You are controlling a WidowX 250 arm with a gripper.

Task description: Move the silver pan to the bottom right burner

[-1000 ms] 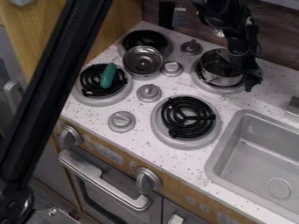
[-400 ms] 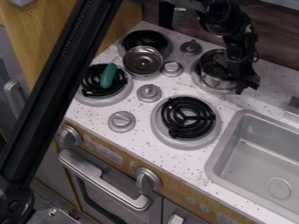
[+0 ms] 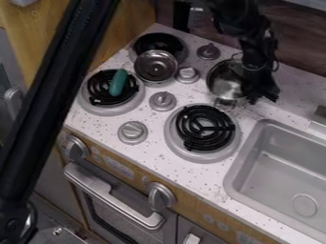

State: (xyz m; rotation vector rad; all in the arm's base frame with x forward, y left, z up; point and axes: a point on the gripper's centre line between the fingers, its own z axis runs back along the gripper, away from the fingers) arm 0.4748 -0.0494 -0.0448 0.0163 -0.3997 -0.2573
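Silver pan (image 3: 224,85) tilts beside the black gripper (image 3: 263,98), upper right of frame, presumably for shifting to the coil burner (image 3: 205,127) below; grasped or released, cannot tell.

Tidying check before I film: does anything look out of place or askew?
The green object lies on the front left burner's coils, a shiny dish sits off-center over the back left burner, and the silver pan at back right looks tipped, not level.

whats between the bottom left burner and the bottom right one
In the camera view, a silver knob stands between the bottom left burner and the bottom right burner; a second knob sits nearer the counter's front edge.
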